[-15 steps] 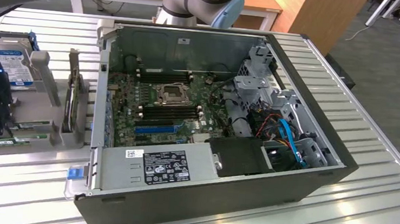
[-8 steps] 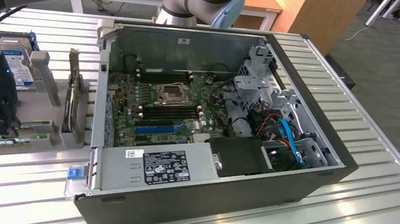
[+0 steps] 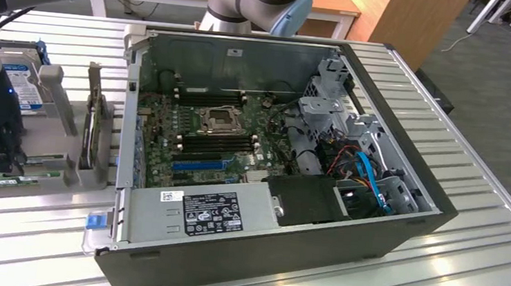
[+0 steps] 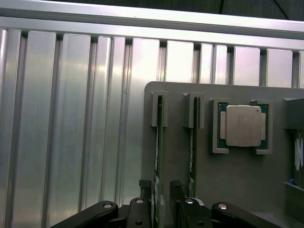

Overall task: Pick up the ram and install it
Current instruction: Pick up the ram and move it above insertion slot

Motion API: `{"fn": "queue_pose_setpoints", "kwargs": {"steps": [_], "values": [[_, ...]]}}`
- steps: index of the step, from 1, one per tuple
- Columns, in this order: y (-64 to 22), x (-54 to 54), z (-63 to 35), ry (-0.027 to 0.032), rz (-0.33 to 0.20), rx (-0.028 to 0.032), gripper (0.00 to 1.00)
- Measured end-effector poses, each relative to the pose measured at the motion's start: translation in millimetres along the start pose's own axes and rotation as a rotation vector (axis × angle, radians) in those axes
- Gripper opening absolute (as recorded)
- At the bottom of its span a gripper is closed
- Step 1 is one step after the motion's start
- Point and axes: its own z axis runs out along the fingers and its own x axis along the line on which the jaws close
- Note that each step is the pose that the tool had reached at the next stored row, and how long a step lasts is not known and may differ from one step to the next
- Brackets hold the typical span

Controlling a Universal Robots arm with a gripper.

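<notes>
Pincer [image 4: 160,202] hangs low over the holder [image 4: 237,190], jaws part open with one finger on either side of the ram [image 4: 159,142]. There's daylight on both sides, so nothing is gripped. The ram stands on its long edge in a slot of the holder, with its far end tucked into a grey bracket. A second stick [image 4: 193,142] stands parallel just beside it, outside the jaws.

On handling, this looks light and stiff, a thin board that won't flex much, but it is fragile. The chips on its faces and the contact edge want no scraping, and a twist could crack it. Best hold, I'd say, is across the two flat faces near the top edge and about mid-length, squeezed square so it lifts straight out of the slot without rocking.

Further out, the processor [image 4: 243,126] sits in its own pocket of the holder, silver lid up. The holder rests on the ribbed metal counter [image 4: 71,142].

Exterior view now: the open case [image 3: 319,259] lies on the counter, to the exterior view's right of the holder. A white-and-black label [image 3: 212,212] is on the power supply [image 3: 161,211], and there's a blue-labelled drive [image 3: 24,88] behind the holder. There is print on both, probably ratings and codes, but none of it is readable. I can't make out any brand on the ram either.
</notes>
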Motion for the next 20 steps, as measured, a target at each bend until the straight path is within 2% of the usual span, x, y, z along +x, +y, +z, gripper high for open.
{"fn": "queue_pose_setpoints", "kwargs": {"steps": [6, 20], "values": [[-0.2, 0.2, 5.3, 0.0, 0.0, 0.0, 0.29], [-0.4, -4.7, 5.9, 0.0, 0.0, 0.0, 0.29]]}}
